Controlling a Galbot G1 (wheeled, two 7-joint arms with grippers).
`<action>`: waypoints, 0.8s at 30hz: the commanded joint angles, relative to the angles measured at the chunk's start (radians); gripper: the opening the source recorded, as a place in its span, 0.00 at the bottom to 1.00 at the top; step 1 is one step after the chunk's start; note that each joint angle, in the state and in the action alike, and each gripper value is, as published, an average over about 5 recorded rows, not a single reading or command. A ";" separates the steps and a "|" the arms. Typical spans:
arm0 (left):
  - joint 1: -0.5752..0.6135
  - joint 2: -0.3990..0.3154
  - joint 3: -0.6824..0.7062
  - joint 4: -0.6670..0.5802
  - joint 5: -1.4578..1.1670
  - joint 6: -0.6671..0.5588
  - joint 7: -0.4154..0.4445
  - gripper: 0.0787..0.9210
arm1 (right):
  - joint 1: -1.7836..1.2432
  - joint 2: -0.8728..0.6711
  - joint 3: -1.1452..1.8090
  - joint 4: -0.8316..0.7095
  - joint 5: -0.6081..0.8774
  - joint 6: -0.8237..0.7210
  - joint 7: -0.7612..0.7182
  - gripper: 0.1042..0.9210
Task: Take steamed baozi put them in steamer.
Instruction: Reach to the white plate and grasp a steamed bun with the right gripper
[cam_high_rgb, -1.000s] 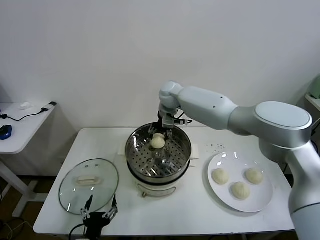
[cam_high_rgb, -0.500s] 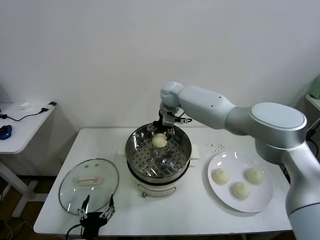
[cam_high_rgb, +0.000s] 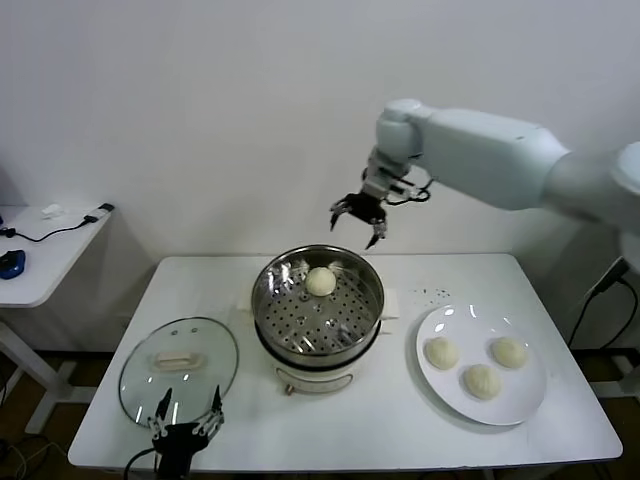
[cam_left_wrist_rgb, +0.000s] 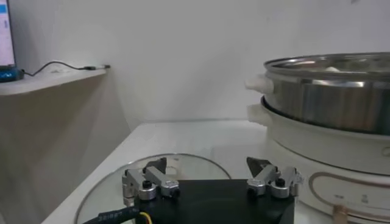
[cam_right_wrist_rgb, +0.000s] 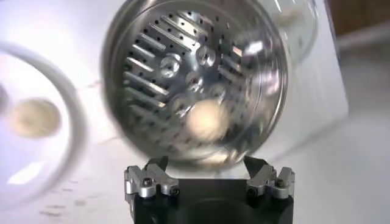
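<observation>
The steamer (cam_high_rgb: 300, 326) stands mid-table, a shiny pot on a white base. One steamed baozi (cam_high_rgb: 319, 282) lies on its perforated tray near the back. Three more baozi (cam_high_rgb: 440, 352) (cam_high_rgb: 508, 351) (cam_high_rgb: 481, 380) rest on a white plate (cam_high_rgb: 521, 404) to the right. My right gripper (cam_high_rgb: 357, 226) hangs open and empty above the pot's back rim. The right wrist view looks down past that gripper (cam_right_wrist_rgb: 207, 164) at the baozi (cam_right_wrist_rgb: 206, 119) inside the steamer (cam_right_wrist_rgb: 270, 91). My left gripper (cam_high_rgb: 187, 405) waits open at the table's front edge, left of the steamer (cam_left_wrist_rgb: 329, 97).
A round glass lid (cam_high_rgb: 178, 372) with a white handle lies flat at the front left, just beyond my left gripper (cam_left_wrist_rgb: 207, 165). A side table with cables (cam_high_rgb: 45, 235) stands at the far left. The wall is close behind the table.
My right gripper has let go of the baozi in the steamer, opened, and risen up and to the right. The left gripper slid slightly to the left.
</observation>
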 joint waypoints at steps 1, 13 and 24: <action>-0.007 0.000 0.001 0.000 -0.001 -0.002 -0.002 0.88 | 0.164 -0.372 -0.297 0.385 0.191 -0.461 0.093 0.88; -0.004 -0.006 -0.010 0.007 -0.001 -0.004 -0.010 0.88 | -0.158 -0.407 -0.199 0.440 0.181 -0.677 0.294 0.88; -0.002 -0.006 -0.012 0.022 0.004 -0.006 -0.012 0.88 | -0.409 -0.347 -0.003 0.239 0.098 -0.684 0.305 0.88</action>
